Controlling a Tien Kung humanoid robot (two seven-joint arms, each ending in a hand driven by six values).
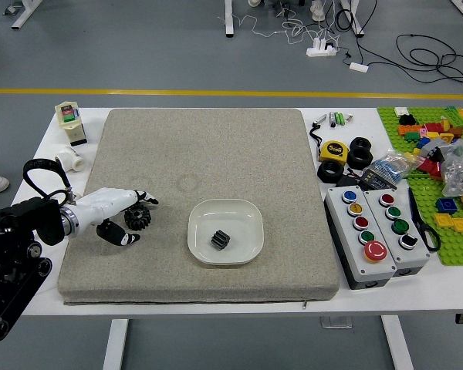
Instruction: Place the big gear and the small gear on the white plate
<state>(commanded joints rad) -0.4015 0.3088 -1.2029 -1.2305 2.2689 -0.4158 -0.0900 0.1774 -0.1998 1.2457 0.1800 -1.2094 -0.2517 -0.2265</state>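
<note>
Leftward first, the robot's black left arm (19, 254) comes in over the counter (447, 287), below and left of a pale container (69, 118) and a white cylindrical piece (71, 159) near the far left corner. Its left hand (108, 206), white with black fingertips, is spread wide above the grey mat (255, 146), one finger to the far side and the thumb to the near side. Between them sits the big gear (137, 216), dark and toothed, on the mat's left part; the hand has no closed grip on it, though whether a fingertip touches it I cannot tell. Farther right, also on the mat, lies the white plate (245, 248), with the small black gear (221, 240) inside it, near the middle. Past the mat come a yellow tape measure (334, 151), black rolls (359, 153), two button boxes (360, 266) side by side, black-handled scissors (428, 235) and a green baseplate (457, 250) with coloured bricks (446, 206).
</note>
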